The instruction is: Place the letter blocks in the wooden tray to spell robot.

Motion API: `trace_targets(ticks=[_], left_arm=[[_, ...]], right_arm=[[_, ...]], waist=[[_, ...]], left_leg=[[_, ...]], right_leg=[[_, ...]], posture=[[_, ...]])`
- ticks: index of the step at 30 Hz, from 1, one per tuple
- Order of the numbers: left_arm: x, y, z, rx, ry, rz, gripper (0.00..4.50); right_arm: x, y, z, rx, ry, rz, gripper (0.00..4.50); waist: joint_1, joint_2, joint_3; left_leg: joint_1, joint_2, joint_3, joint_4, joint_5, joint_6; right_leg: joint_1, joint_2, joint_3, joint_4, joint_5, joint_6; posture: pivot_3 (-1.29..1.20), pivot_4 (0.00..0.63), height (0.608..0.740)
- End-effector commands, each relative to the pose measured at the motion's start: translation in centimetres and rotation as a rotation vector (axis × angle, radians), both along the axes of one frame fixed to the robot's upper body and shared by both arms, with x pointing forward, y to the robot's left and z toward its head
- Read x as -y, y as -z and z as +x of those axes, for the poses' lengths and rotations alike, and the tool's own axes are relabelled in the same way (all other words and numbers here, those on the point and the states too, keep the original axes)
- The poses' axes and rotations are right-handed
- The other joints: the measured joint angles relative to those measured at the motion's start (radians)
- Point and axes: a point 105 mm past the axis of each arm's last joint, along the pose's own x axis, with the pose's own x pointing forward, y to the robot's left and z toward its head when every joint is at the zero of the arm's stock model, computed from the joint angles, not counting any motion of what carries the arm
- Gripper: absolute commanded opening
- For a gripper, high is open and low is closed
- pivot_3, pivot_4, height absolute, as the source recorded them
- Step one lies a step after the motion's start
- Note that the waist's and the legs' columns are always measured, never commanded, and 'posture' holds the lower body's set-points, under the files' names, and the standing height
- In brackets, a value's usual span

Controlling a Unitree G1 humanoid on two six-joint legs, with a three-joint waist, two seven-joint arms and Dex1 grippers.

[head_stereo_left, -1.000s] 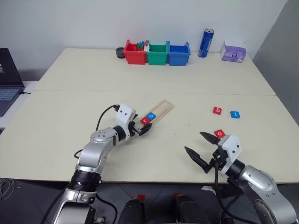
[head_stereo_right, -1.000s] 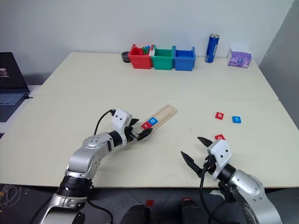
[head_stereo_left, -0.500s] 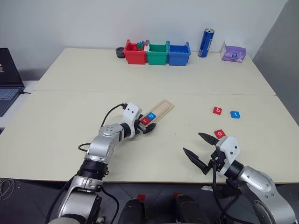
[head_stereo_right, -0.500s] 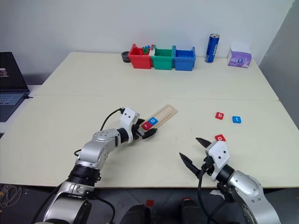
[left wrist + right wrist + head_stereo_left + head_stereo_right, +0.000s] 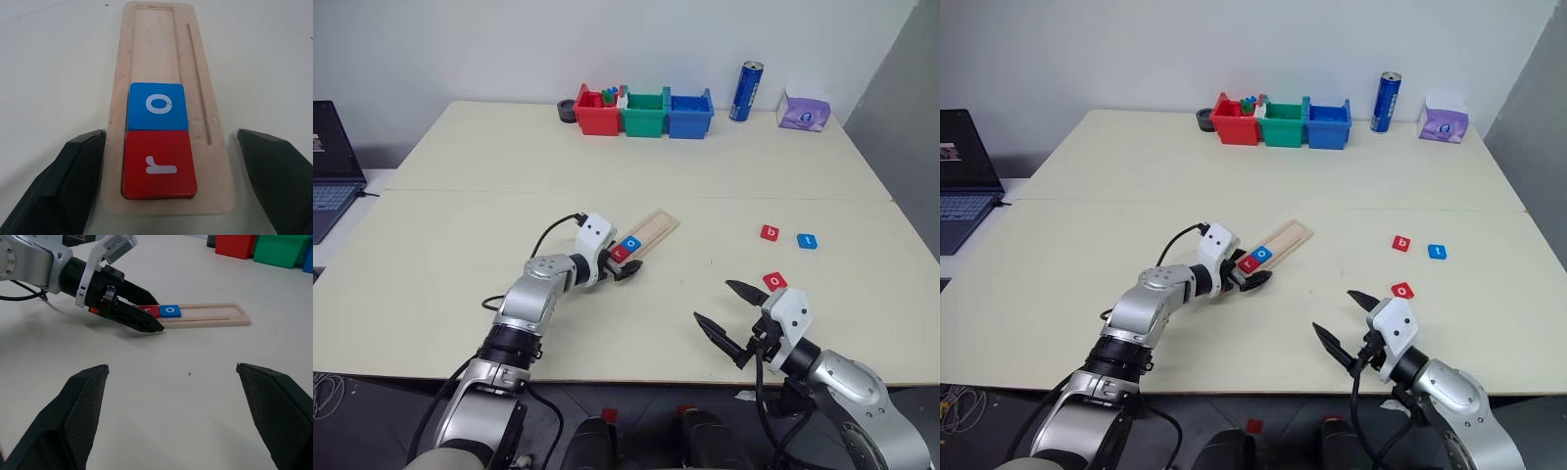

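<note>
Left hand low over the counter, open, its two black fingers straddling the near end of the wooden tray, one on each side, holding nothing. Tray lies flat, long axis running straight away from this hand's fingers; on the counter it slants from the near left toward the far right. Two letter blocks sit in its groove at the end nearest the hand: red "r" block closest, blue "o" block touching it just beyond; both letters read sideways to the hand. The rest of the groove beyond them is bare wood. Right hand well apart, to the right, near the counter's front edge, open wide and empty, fingers pointing toward the left hand. Red "o" block lies loose just beyond the right hand's outer finger; red "b" block and blue "t" block farther on, side by side.
</note>
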Motion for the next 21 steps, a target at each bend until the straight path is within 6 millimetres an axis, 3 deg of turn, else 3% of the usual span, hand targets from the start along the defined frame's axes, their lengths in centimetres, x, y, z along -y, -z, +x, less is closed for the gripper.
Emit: trace_targets(ticks=[1,7,12,21], left_arm=[[0.2,1.0,-0.5,-0.05,0.018,0.038,4.5],[0.1,1.3,-0.7,-0.07,0.006,0.05,4.5],[0.0,1.4,-0.8,-0.075,0.001,0.052,3.38],[-0.2,1.4,-1.1,-0.074,0.016,0.053,3.38]], right_arm=[[-0.7,-1.3,-0.6,0.042,-0.043,0.018,4.45],[-1.2,-1.6,-0.8,0.037,-0.081,0.031,4.45],[-1.5,-1.6,-0.8,0.03,-0.113,0.024,4.5],[-1.8,-1.7,-0.6,0.034,-0.128,0.021,4.5]], waist=[[0.0,0.0,0.0],[0.0,0.0,0.0],[0.0,0.0,0.0],[0.0,0.0,0.0]], left_leg=[[0.0,0.0,0.0,0.0,0.0,0.0],[0.0,0.0,0.0,0.0,0.0,0.0],[0.0,0.0,0.0,0.0,0.0,0.0],[0.0,0.0,0.0,0.0,0.0,0.0]], right_leg=[[0.0,0.0,0.0,0.0,0.0,0.0],[0.0,0.0,0.0,0.0,0.0,0.0],[0.0,0.0,0.0,0.0,0.0,0.0],[0.0,0.0,0.0,0.0,0.0,0.0]], posture=[[0.0,0.15,0.74],[0.0,0.15,0.74],[0.0,0.15,0.74],[0.0,0.15,0.74]])
